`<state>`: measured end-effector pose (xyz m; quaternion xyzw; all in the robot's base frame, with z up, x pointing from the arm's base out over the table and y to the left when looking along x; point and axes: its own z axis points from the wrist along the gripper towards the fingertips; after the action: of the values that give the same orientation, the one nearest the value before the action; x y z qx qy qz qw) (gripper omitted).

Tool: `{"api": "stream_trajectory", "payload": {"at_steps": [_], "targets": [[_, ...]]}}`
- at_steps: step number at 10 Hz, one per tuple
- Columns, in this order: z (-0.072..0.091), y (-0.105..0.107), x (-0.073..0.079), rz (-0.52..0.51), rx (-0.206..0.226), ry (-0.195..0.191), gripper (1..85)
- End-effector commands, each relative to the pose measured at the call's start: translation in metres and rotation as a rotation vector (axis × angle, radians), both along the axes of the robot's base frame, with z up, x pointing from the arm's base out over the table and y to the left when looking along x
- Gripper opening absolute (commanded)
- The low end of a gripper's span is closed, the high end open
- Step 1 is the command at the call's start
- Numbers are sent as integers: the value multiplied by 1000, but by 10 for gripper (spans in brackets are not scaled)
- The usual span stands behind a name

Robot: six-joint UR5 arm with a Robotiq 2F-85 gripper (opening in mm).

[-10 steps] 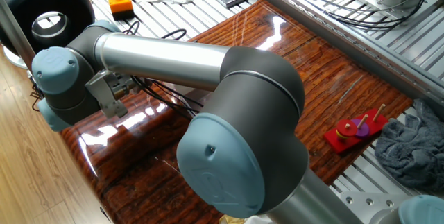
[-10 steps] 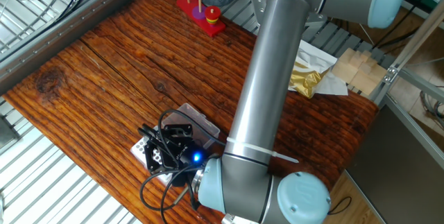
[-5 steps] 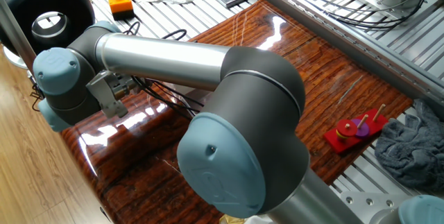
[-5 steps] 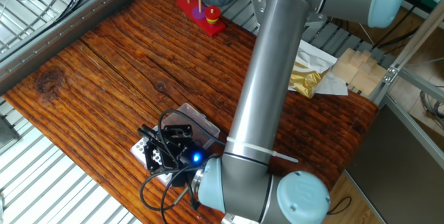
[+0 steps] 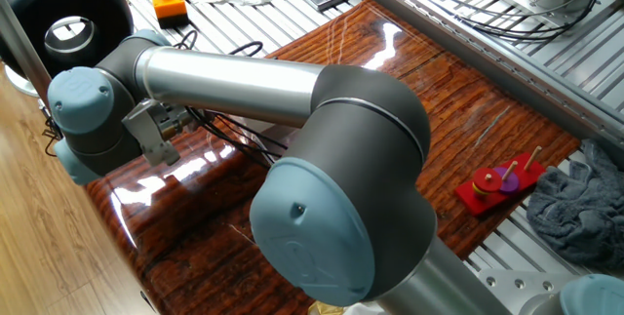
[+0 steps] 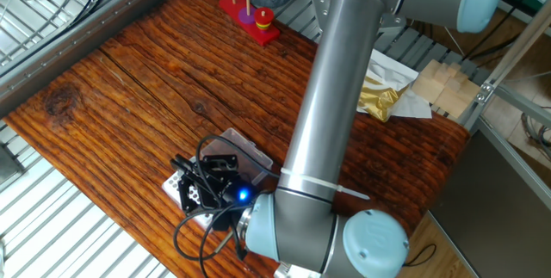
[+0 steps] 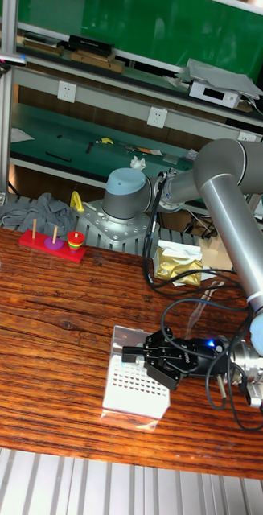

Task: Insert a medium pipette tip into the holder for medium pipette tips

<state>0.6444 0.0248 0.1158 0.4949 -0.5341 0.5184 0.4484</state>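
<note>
The holder for medium pipette tips (image 7: pixel 135 392) is a small clear box with a white holed top, near the table's front edge. In the other fixed view its white grid (image 6: pixel 176 188) shows beside the clear hinged lid (image 6: pixel 244 149). My gripper (image 7: pixel 139 360) is black, lies low and horizontal, and its fingers reach over the holder's top from the right; it also shows as a dark tangle with cables (image 6: pixel 200 183). The fingers are shut. No pipette tip can be made out. In one fixed view the arm hides gripper and holder.
A red ring-stacking toy (image 7: pixel 54 241) stands at the table's far left corner with a grey cloth (image 5: pixel 580 208) beyond it. A gold foil packet (image 7: pixel 178 265) lies at the table's far edge. An orange stop button (image 5: pixel 168 0) sits off the table. Black cables (image 7: pixel 191 314) loop near the wrist.
</note>
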Motion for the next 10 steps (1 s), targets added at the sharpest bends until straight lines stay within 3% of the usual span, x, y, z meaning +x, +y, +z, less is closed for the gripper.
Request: {"api": "stream_trajectory", "payload": {"at_steps": [1, 10], "targets": [[-5, -5, -3, -6, 17, 4, 10], [-10, -14, -3, 9, 31, -5, 10]]}}
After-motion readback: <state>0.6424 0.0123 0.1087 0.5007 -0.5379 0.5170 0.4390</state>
